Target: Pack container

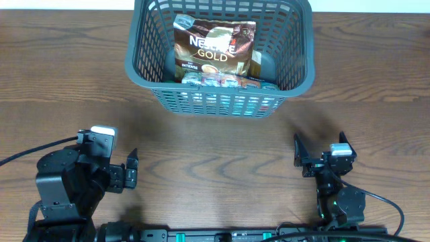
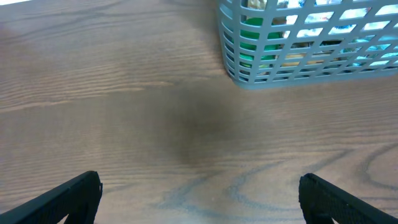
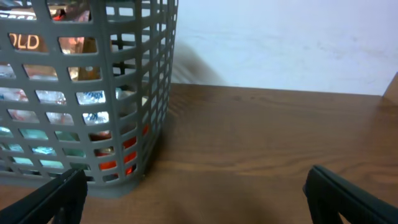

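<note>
Black against the brown wood, the left arm [image 1: 70, 185] sits at the near left of the table [image 1: 222, 144]. The left jaws are spread wide with nothing between them. From them the container [image 1: 142, 64] lies ahead and to the right, and the left wrist view catches only its near left corner.

The grey slotted basket stands upright at the far middle of the table, its long axis running left to right across both arms' reach. A Nescafé Gold pouch [image 1: 215, 47] stands inside behind smaller foil packets [image 1: 222, 82].

The right arm [image 1: 339, 198] sits at the near right. The right jaws are equally wide and empty, with the basket ahead and to the left. Its near right corner looms larger in the right wrist view, so this arm seems slightly the nearer, though the overhead view shows little between them.

The table is flat, matt wood grain, and I see no loose item on it in any view. Both arms have open room in front of them, and the basket's walls are the only obstacle to an approach from above.
</note>
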Robot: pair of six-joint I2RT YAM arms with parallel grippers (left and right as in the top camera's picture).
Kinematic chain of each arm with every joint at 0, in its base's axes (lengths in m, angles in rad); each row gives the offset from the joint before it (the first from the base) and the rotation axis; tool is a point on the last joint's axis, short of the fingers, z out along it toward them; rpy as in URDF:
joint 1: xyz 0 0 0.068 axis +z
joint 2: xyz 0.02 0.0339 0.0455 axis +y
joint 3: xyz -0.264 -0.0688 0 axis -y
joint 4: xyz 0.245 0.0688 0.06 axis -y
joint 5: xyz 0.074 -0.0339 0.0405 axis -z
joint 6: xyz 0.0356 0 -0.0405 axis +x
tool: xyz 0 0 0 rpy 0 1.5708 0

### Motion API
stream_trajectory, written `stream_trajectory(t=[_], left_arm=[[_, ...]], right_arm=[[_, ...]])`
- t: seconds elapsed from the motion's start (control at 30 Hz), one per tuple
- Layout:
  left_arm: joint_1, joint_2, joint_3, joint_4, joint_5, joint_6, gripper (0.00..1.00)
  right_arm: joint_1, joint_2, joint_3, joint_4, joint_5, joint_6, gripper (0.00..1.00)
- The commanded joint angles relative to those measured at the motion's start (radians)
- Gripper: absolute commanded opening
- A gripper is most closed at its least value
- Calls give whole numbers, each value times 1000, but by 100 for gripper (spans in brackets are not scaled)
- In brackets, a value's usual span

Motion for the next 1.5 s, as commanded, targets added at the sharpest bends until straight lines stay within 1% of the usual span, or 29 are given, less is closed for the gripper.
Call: stream_trajectory(t=[0.0,0.97,1.0,1.1,1.2,1.33,1.4,1.47], left_arm=[[1,-3,2,-2,6,-6,98],[1,-5,2,-9,6,-5,98],[1,-14,2,-19,-11,7,98],[-2,-89,-3,-39,-3,5,98],[-2,-212,-33,-39,66,6,98],[-2,-417,-151,-29,89,2,98],[-2,-509,-238,23,90,2,98],[-2,-580,-332,124,97,2,99]], right_arm=[[8,-8,-5,-2,-18,-15,99],[8,-8,-5,-2,-18,-16,99],[8,-8,-5,-2,-18,-16,99],[8,-8,-5,-2,-18,-16,99],[8,-8,-5,-2,-18,-16,99],[8,-8,-5,-2,-18,-16,99],[8,-8,-5,-2,-18,-16,99],[8,-8,-5,-2,-18,-16,99]])
